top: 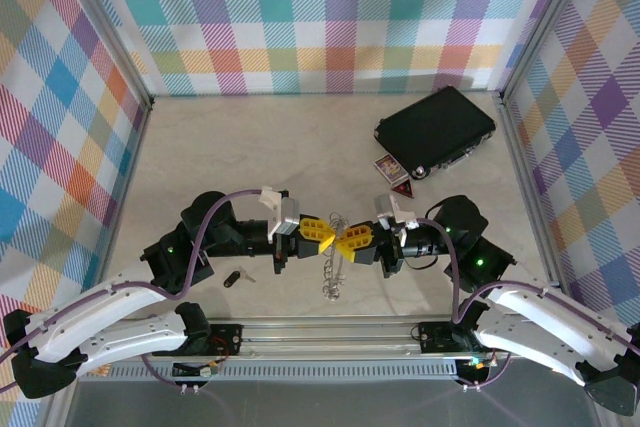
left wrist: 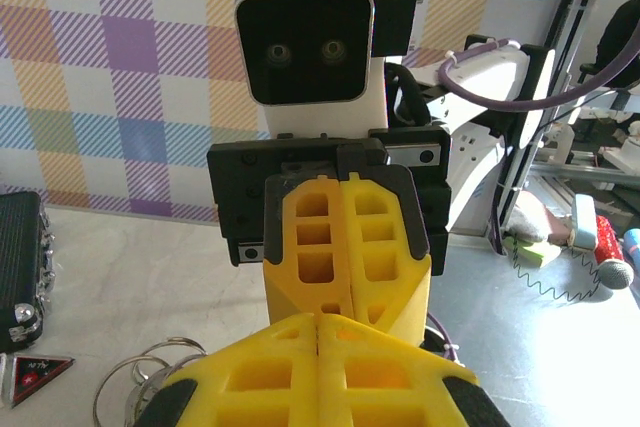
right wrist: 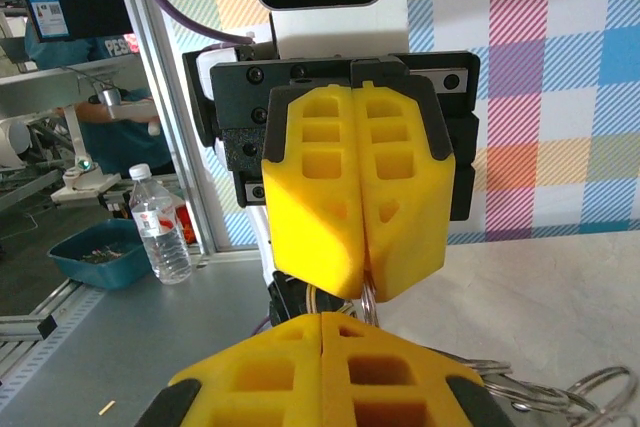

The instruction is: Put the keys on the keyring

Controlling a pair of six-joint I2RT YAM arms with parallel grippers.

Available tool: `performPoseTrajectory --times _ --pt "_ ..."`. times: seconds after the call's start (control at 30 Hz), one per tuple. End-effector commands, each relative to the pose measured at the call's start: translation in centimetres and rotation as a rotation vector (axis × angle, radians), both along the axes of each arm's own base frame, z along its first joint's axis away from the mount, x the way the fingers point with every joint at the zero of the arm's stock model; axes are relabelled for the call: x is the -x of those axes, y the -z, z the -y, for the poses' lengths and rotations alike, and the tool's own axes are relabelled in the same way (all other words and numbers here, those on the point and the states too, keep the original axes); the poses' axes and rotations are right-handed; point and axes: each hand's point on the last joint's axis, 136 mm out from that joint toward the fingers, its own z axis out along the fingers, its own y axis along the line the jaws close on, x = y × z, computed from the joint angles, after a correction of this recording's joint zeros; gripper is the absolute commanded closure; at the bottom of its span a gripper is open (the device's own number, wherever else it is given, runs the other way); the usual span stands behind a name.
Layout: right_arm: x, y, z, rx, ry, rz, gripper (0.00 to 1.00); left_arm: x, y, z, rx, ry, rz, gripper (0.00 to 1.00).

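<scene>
Left gripper and right gripper are meeting tip to tip above the keyring; the key is lying left of it, a case sitting behind, rightward.

Beige table; on it black case, small card, black-headed key

Non-task items: tabletop and surroundings

Black rectangular case, closed, lying flat at the far right of the beige table; small red tag just beside its near corner. Plaid-patterned walls on three sides. Off the table: clear water bottle, upright, next to a teal bin.
</scene>
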Motion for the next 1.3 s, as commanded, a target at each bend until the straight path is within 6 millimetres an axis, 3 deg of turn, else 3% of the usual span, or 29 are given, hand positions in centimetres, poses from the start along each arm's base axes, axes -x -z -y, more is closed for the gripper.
performPoseTrajectory --times 0.0,0.23,0.37,0.47,0.73,0.93,1.13,1.27 --pt "-0.3 -0.8 0.1 0.006 0.03 0.028 1.0 0.7 -0.5 0.2 0.021 0.033 0.019 1.0" --pt "-0.5 -0.6 0.1 0.045 0.046 0.022 1.0 0.8 0.2 0.0 0.001 0.032 0.007 1.0" --pt "-0.4 -0.9 0.8 0.019 0.07 0.025 0.71 1.0 -0.7 -0.5 0.029 0.026 0.026 1.0" --pt "-0.5 -0.9 1.4 0.021 0.109 0.03 0.62 1.1 -0.7 -0.6 0.029 0.023 0.032 1.0" --pt "-2.0 -0.7 1.2 0.032 0.18 0.004 0.66 1.2 -0.9 -0.6 0.037 0.029 0.035 1.0" --pt "-1.5 -0.7 0.5 0.036 0.126 -0.008 0.66 1.1 -0.9 -0.6 0.039 0.027 0.036 1.0" --pt "-0.9 -0.4 0.0 0.043 0.064 -0.026 0.73 1.0 -0.7 -0.5 0.035 0.026 0.035 1.0" --pt "-0.9 -0.4 -0.2 0.034 0.053 -0.028 0.85 1.0 -0.6 -0.4 0.03 0.026 0.032 1.0"
